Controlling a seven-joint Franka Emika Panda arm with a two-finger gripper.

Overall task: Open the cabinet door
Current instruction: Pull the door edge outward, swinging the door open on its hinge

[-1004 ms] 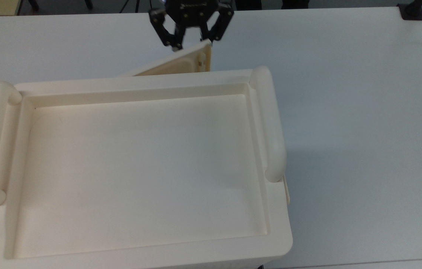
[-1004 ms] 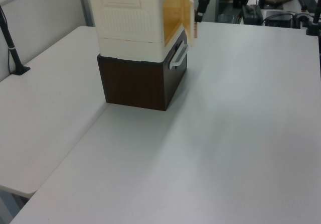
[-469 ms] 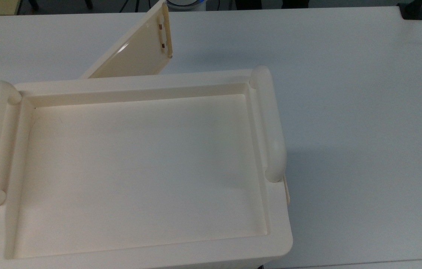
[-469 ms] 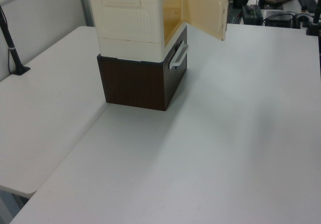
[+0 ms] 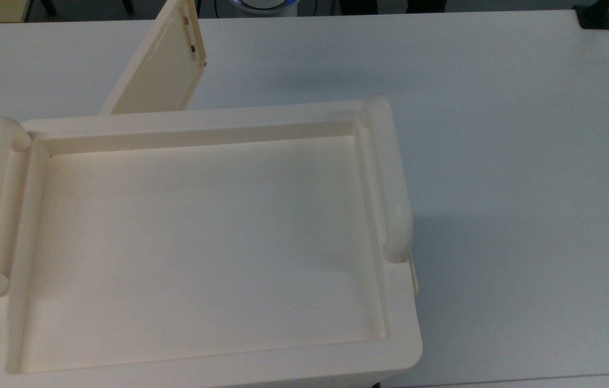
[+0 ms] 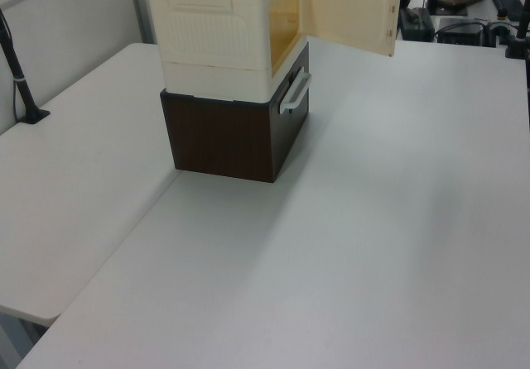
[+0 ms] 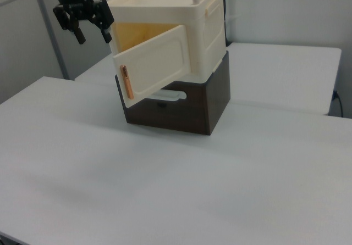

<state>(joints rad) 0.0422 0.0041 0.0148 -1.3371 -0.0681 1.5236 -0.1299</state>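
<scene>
Top view showing cabinet door (image 5: 161, 67) swinging wider than half a second ago, standing well out from cabinet (image 5: 202, 334); gripper (image 7: 87, 21) hanging spread and empty, clear of door, up left in right view; reading task as essentially done.

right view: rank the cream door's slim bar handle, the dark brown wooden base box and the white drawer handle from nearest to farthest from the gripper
From the black gripper, upper left in the right view:
1. Slim bar handle, just below it.
2. White drawer handle, under the open cream cabinet door.
3. Dark brown wooden base box, lower right.
</scene>
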